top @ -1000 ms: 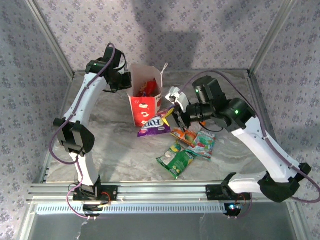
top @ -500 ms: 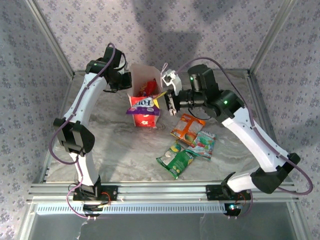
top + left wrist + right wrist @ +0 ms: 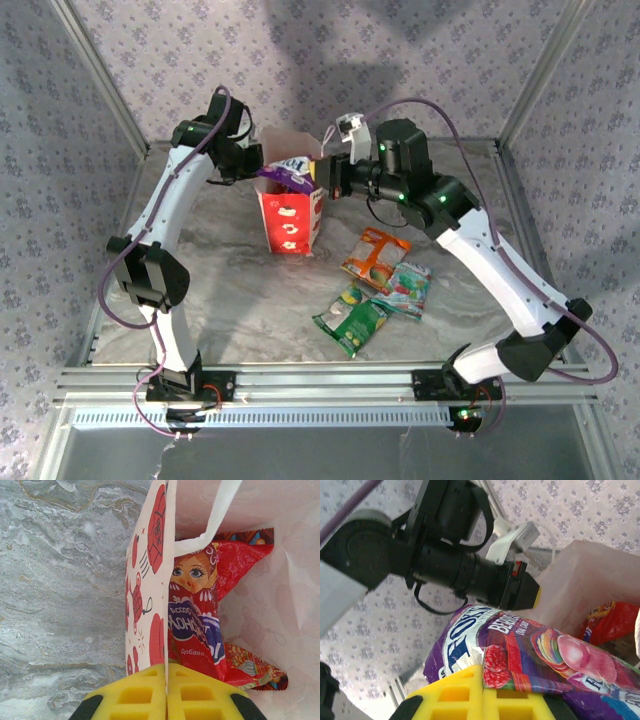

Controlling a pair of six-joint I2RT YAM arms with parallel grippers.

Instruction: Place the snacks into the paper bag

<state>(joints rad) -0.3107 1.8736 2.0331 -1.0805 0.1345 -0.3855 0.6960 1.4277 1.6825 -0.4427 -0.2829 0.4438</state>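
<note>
Purple FOX'S packet (image 3: pixel 289 170) sits pinched by one end in my right jaws (image 3: pixel 482 692), stretched lengthwise across the open top of the paper bag (image 3: pixel 291 225), whose rim my left jaws (image 3: pixel 166 692) are clamping.

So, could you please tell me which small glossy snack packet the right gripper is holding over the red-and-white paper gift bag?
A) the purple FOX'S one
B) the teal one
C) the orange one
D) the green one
A: the right gripper is shut on the purple FOX'S packet at the top of the red-and-white paper bag, while the orange packet, teal packet and green packet lie on the marbled table.
</note>
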